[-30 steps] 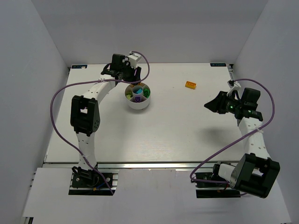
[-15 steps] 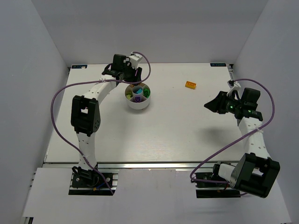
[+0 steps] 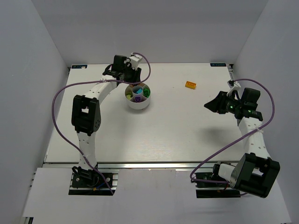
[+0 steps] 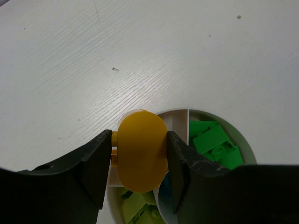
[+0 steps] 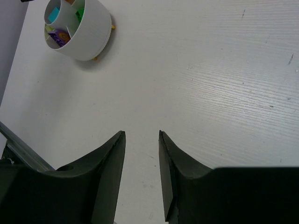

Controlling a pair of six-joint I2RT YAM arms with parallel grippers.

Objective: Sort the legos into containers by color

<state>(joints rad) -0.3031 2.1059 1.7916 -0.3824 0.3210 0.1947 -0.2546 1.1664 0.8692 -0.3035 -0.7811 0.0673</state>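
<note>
- The bench (image 3: 177,135) carries the round white dish (image 3: 132,104) toward its far left. Cyan, purple, green and lime legos lie in its sections.
- The left fingers (image 4: 93,168) hang over the dish's far rim, both pressed against an orange-yellow lego (image 4: 141,158).
- The right fingers (image 5: 107,163) hover over bare bench well to the right of the dish, with a narrow gap between them and nothing held.
- An orange lego (image 3: 190,84) lies loose on the bench, between the dish and the right arm.
- Judged step: dropping the held piece. Which section lies under it is hidden, so the next move calls for centring clear of the green legos (image 4: 212,142) and the lime ones before opening.
</note>
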